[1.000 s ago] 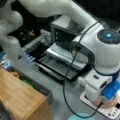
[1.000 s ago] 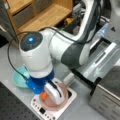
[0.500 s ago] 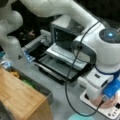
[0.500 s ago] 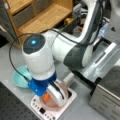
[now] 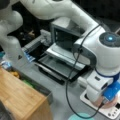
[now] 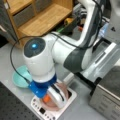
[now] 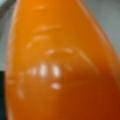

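the tool [image 6: 56,96] is lowered into a pinkish bowl [image 6: 65,89] that sits on a white scale [image 6: 51,113] on the grey worktop [image 6: 82,111], and an orange object [image 6: 46,99] is seen right at it; whether the tool is open or closed on it cannot be told. judged from this, the orange object is at the bowl but not seen released. the wrist view is filled by the glossy orange object [image 7: 62,62] alone, while the teal plate [image 6: 21,77] and the open toaster oven [image 5: 65,47] are shown only in a front view.

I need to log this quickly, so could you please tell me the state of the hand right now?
Hand: down over the pink bowl on the white scale, against an orange object.
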